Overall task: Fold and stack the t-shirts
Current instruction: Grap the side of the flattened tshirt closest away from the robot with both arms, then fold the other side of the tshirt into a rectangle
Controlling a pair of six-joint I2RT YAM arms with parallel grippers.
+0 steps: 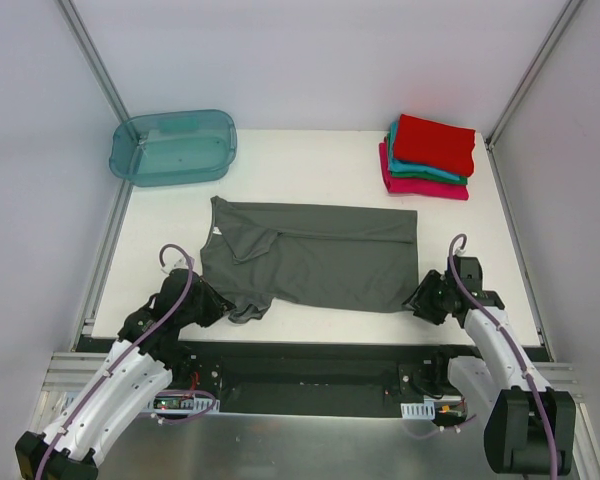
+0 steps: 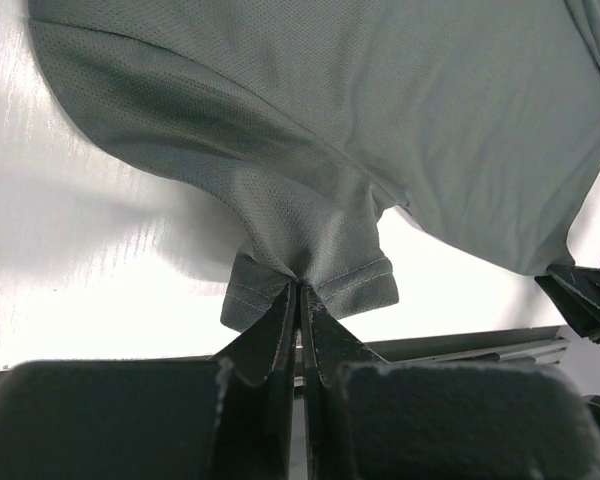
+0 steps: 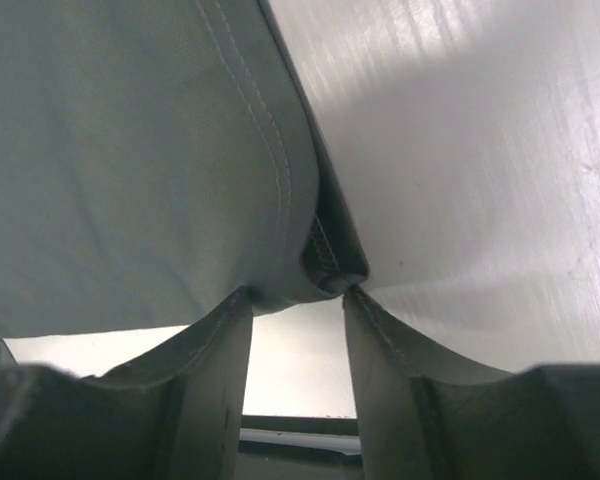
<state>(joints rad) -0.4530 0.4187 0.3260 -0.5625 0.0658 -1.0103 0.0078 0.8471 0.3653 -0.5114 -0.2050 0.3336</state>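
At the near edge of the table, my left gripper is clamped on a sleeve cuff of the dark grey t-shirt, which lies spread mid-table. My right gripper stands parted around its hem corner, I judge so both corners lift together for folding.

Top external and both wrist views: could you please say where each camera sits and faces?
Top external: above, behind the arms, looking down on table, grey shirt, folded shirts, tub; both arms, left claw, right claw show.
Left wrist: on the left arm, facing along its claw at a pinched sleeve.
Right wrist: on the right arm, facing along its claw at the hem.
Shared: all three see the grey shirt.
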